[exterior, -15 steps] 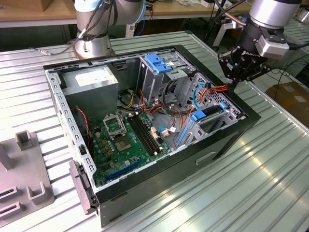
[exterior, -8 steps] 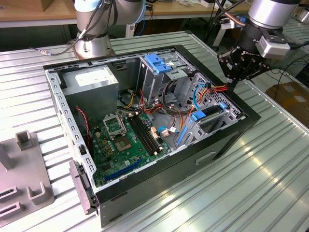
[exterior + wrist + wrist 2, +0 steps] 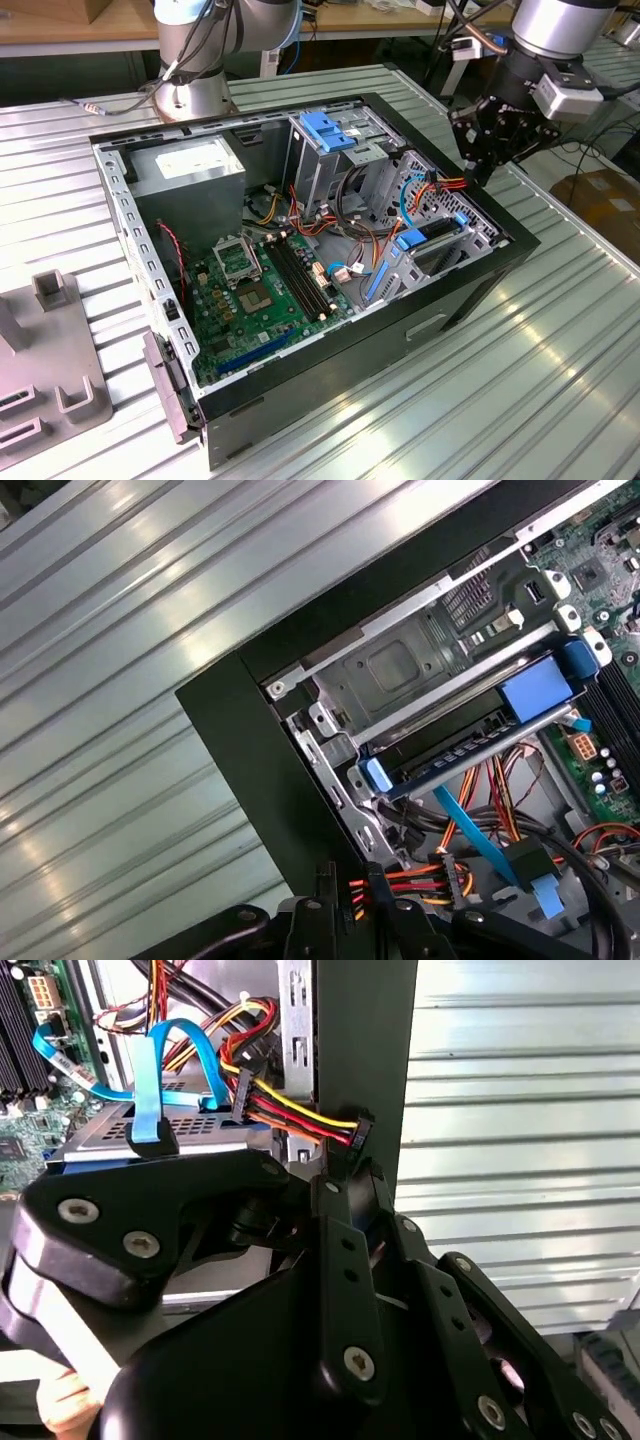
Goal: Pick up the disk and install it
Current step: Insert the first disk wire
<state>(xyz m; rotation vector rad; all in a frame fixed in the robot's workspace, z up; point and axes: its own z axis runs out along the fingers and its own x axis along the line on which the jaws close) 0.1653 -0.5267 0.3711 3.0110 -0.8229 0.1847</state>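
The disk (image 3: 437,247) lies flat in the drive bay at the corner of the open computer case (image 3: 470,290) on the exterior view's right, with blue rails along its edges. In both wrist views the disk (image 3: 455,748) (image 3: 120,1125) sits between those rails, with a blue data cable (image 3: 150,1080) running beside it. My gripper (image 3: 478,175) hangs just above the case wall beside the bay. Its fingertips (image 3: 335,1185) are still part open at a black power connector (image 3: 358,1132) with yellow, red and black wires. The gripper (image 3: 350,895) does not yet hold that plug at the case edge.
The case holds a green motherboard (image 3: 255,290), a grey power-supply box (image 3: 190,170), a metal drive cage with a blue latch (image 3: 328,130) and loose cable bundles. It lies on a ribbed metal table (image 3: 560,360). A grey fixture (image 3: 50,380) stands at the exterior view's left.
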